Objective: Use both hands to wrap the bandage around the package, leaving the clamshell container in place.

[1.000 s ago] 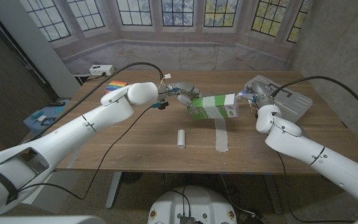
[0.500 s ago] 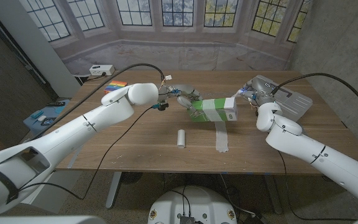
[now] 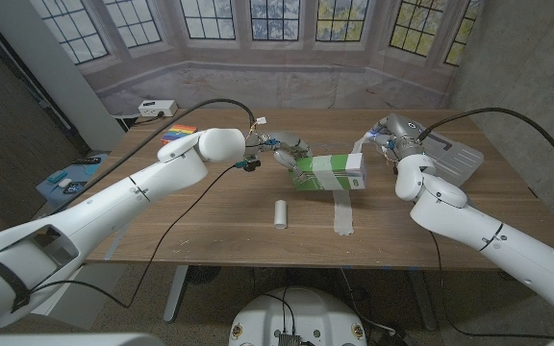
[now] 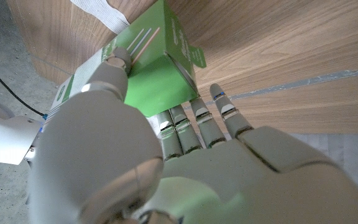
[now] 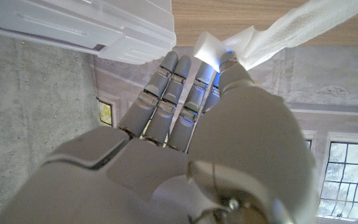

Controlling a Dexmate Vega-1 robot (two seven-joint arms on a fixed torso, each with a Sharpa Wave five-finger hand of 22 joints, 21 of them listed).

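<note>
Left hand: your left hand (image 3: pixel 279 151) gripped the left end of the package (image 3: pixel 332 171); in the left wrist view its fingers (image 4: pixel 197 124) lay against the green end face and the thumb pressed the package's (image 4: pixel 160 62) side.
Right hand: your right hand (image 3: pixel 385 141) pinched the free end of the bandage (image 3: pixel 358 146) just beyond the package's right end; the right wrist view showed the white strip (image 5: pixel 272 31) clamped under the fingertips and running off taut.
Package: you had the green and white box lifted over the middle of the table (image 3: pixel 210 211), long axis running left to right, right end tipped slightly up.
Bandage: it crossed the box around its middle, and a tail (image 3: pixel 342 211) hung down to the table toward the near edge.
Clamshell container: it (image 3: pixel 445 154) sat just to the right of your right hand, near the table's right edge.
Open room: bare wood lay left of and in front of the package; a small white roll (image 3: pixel 280 213) lay near the front, left of the tail.
</note>
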